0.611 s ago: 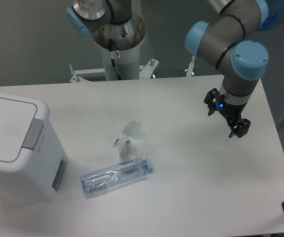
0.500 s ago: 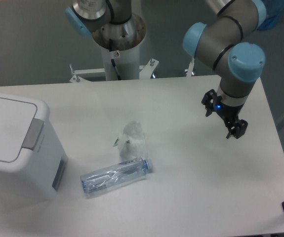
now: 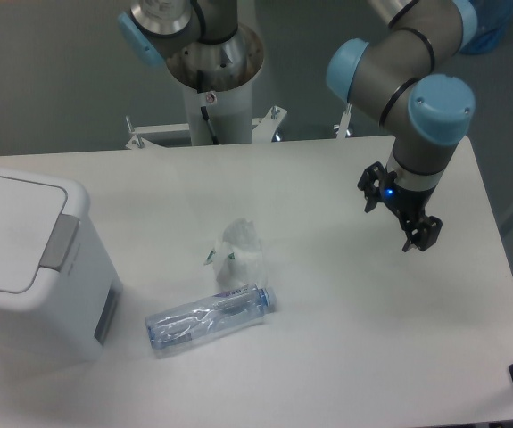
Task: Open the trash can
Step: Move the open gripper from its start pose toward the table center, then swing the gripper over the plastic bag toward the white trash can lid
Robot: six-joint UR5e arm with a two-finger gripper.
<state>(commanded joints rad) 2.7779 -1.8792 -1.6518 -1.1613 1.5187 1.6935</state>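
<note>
The white boxy trash can (image 3: pixel 33 267) stands at the table's left edge, its flat lid down and a grey tab (image 3: pixel 58 242) on the rim facing the table's middle. My gripper (image 3: pixel 395 215) hangs over the right part of the table, far from the trash can. Its black fingers stand apart with nothing between them, so it is open.
A clear plastic bottle (image 3: pixel 210 317) lies on its side near the trash can's front right corner. A crumpled clear wrapper (image 3: pixel 238 253) sits just behind it. The arm's base column (image 3: pixel 213 85) rises behind the table's far edge.
My gripper has drifted a little to the left. The trash can, bottle and wrapper have not moved.
</note>
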